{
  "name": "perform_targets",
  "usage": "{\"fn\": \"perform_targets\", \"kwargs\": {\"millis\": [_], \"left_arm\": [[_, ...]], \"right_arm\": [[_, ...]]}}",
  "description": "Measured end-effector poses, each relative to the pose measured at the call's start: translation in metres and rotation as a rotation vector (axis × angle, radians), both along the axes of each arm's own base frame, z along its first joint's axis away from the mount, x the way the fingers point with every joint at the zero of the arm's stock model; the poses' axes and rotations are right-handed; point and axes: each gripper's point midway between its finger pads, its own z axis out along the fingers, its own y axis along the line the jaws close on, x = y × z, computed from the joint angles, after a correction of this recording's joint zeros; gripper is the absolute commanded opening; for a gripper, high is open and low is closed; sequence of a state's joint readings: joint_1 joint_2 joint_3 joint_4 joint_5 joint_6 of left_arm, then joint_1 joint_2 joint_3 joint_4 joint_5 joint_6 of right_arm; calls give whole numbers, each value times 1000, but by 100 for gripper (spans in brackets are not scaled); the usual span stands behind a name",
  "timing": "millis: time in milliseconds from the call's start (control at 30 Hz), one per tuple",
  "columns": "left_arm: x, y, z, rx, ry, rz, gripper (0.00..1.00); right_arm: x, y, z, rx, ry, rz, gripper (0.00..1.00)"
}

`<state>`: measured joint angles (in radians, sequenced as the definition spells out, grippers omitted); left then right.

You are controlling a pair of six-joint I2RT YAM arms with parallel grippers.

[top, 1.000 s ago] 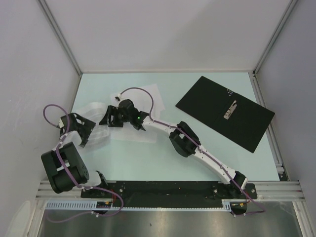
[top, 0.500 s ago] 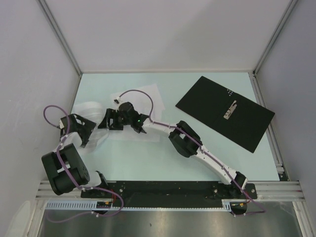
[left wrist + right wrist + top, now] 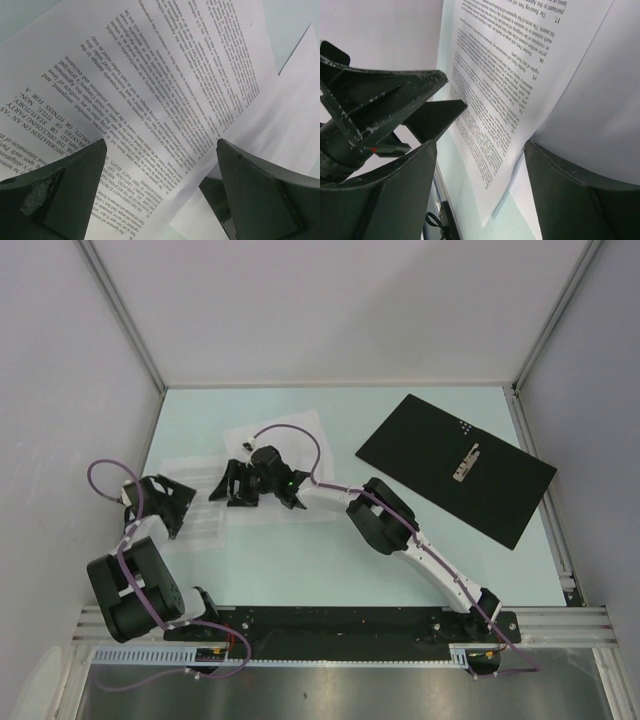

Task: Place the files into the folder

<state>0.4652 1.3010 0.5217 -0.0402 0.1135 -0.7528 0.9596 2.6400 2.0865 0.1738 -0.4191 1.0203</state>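
Note:
The folder (image 3: 455, 468) lies open at the right, black inside up, with a metal clip (image 3: 465, 462) at its middle. The files (image 3: 205, 530) lie overlapped at the left of the table. The printed sheet (image 3: 150, 85) runs under my left gripper (image 3: 160, 200), which is open with its fingers (image 3: 55, 190) either side of the sheet's edge. A nearly blank sheet (image 3: 295, 110) lies beside it. My right gripper (image 3: 480, 190) is open too, astride the printed sheet's (image 3: 510, 75) corner, facing the left gripper (image 3: 380, 100). In the top view the right gripper (image 3: 232, 485) and left gripper (image 3: 160, 502) stand close together.
Grey walls enclose the table on three sides, with a metal rail (image 3: 535, 490) along the right edge. The right arm (image 3: 400, 535) stretches diagonally across the middle of the table. The pale green tabletop (image 3: 330, 570) shows between the files and the folder.
The right gripper dipped left, then came back a little right over the sheets. The left gripper drew slightly toward the near edge, and the paper beside it now lies flatter.

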Motion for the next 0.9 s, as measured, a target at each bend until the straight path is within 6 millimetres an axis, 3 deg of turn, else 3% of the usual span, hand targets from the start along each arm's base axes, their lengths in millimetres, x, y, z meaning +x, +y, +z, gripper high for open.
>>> {"fn": "perform_targets", "kwargs": {"millis": [400,733,900], "left_arm": [[-9,-15,1,-41,5,-36,99],[-15,-18,0,-50,12,-40,100],[-11,-19,1,-57,-6,-43,99]], "right_arm": [[10,13,-7,53,8,-4,60],[9,1,-4,32,11,-7,80],[2,-10,-2,-59,-24,11,84]]}}
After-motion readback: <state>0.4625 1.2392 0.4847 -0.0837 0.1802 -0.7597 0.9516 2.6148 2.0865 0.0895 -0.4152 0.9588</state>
